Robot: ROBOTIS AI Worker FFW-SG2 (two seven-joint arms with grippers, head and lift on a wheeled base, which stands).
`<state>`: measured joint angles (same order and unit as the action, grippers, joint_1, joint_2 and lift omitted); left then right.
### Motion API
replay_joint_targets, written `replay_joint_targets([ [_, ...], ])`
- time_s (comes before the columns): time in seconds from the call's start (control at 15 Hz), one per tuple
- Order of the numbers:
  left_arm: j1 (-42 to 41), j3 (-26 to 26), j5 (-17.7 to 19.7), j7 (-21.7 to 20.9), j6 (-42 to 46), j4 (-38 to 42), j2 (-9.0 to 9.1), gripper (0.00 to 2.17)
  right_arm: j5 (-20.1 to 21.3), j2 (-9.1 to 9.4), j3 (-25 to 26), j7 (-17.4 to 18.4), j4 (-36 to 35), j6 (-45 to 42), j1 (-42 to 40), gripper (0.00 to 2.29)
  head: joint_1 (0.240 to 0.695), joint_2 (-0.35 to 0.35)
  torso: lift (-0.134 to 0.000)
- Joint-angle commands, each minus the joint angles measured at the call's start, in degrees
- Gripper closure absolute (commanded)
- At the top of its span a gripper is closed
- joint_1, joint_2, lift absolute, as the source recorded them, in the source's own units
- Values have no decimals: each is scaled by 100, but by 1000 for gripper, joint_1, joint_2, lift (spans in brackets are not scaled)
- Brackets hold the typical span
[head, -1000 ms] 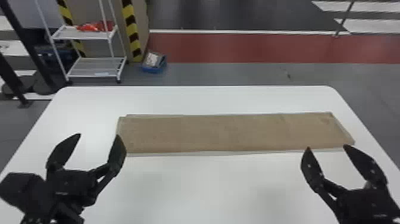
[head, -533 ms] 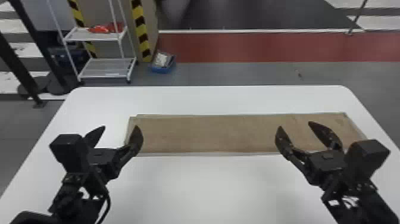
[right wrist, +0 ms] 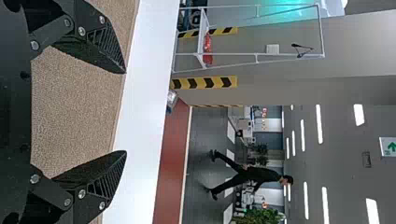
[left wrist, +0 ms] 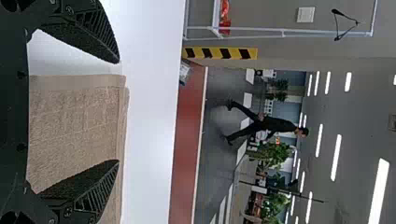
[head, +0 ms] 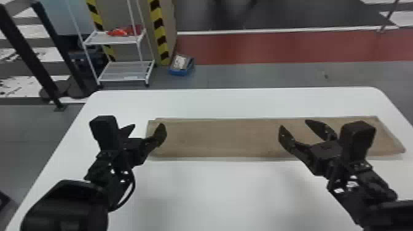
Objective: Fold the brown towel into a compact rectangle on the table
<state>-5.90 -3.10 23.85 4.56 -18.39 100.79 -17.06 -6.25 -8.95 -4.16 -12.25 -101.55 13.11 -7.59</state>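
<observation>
The left gripper (head: 146, 126) and right gripper (head: 294, 124) both have their fingers spread apart. They look to be just above the brown towel (head: 221, 138), a long, flat strip on the white table (head: 230, 190). A white rack (head: 123, 72) stands behind.

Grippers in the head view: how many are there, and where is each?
2. The left gripper is at the left end of the brown towel; the right gripper is above the towel's right half.
</observation>
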Motion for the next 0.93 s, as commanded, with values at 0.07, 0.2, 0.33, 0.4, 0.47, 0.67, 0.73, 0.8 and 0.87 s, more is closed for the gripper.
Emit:
replay_joint_targets([
  [0.07, 642, -6, 190, -333, -3, -842, -25, 211, 19, -10, 3, -31, 56, -14, -49, 316, 695, 93, -123],
  [0.2, 774, -24, 75, -403, -38, -1044, -52, 215, 124, -19, -5, -31, -14, -49, -120, 316, 695, 95, -123],
  [0.33, 809, -41, -48, -473, -38, -1132, -96, 215, 230, -19, -23, -31, -6, -49, -111, 316, 695, 102, -123],
  [0.4, 801, -50, -162, -482, -73, -1167, -96, 215, 247, -19, -23, -23, 38, -84, -76, 316, 695, 102, -123],
  [0.47, 792, -50, -197, -508, -161, -1185, -122, 269, 265, -10, -32, -14, 144, -84, -14, 316, 695, 106, -123],
  [0.67, 730, -33, -179, -693, -635, -1194, -227, 410, 265, -10, -49, -14, 381, -137, 109, 319, 695, 109, -123],
  [0.73, 686, -6, -171, -754, -741, -1185, -236, 458, 283, -1, -58, 4, 425, -207, 109, 319, 695, 110, -123],
  [0.8, 651, 38, -135, -816, -723, -1194, -236, 458, 283, -1, -58, 4, 451, -260, 100, 319, 695, 110, -123],
  [0.87, 642, 55, -135, -834, -723, -1220, -236, 458, 283, -10, -58, 4, 469, -278, 100, 319, 695, 110, -123],
])
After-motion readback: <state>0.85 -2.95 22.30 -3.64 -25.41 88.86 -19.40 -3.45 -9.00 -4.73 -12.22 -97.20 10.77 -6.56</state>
